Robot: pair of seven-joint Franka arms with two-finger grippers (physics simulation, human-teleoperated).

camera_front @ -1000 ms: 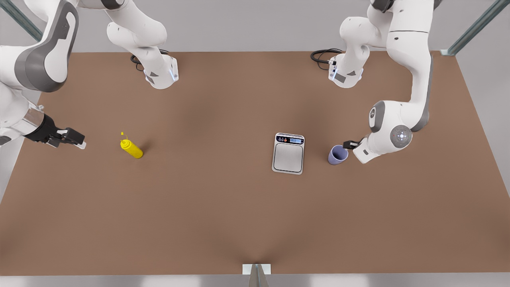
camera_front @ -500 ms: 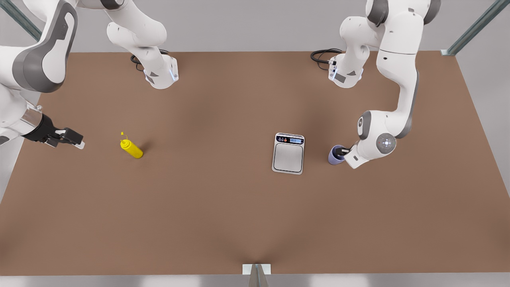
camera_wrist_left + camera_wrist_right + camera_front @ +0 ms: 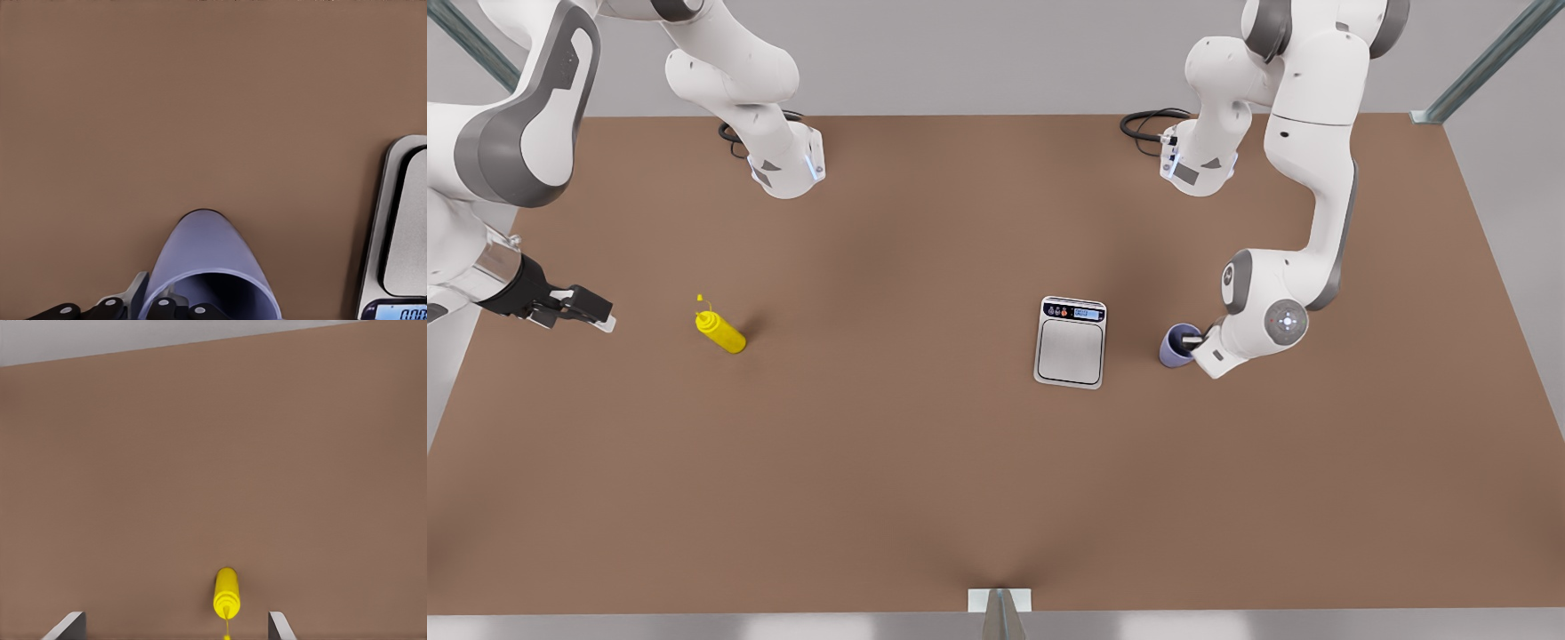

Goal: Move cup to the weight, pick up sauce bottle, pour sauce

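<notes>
The lavender cup (image 3: 1172, 354) stands on the brown table just to the front view's right of the weight (image 3: 1071, 354), a flat silver scale. My left gripper (image 3: 1190, 340) is at the cup's rim. In the left wrist view its fingers (image 3: 110, 308) pinch the cup (image 3: 207, 260) wall, one inside and one outside, with the weight (image 3: 400, 227) close by. The yellow sauce bottle (image 3: 720, 332) stands upright at the front view's left. My right gripper (image 3: 600, 316) hovers open a short way off it. The right wrist view has the sauce bottle (image 3: 226, 590) ahead between the right gripper's (image 3: 175, 630) spread fingers.
Both arm bases (image 3: 787, 169) stand at the table's far edge, with a black cable (image 3: 1147, 124) by each of them. A small white bracket (image 3: 1000, 600) sits at the near edge. Bare brown tabletop (image 3: 889, 427) lies between the bottle and the scale.
My left gripper came in from the front view's right and dropped one finger into the cup, closing on its wall. The right arm barely shifted.
</notes>
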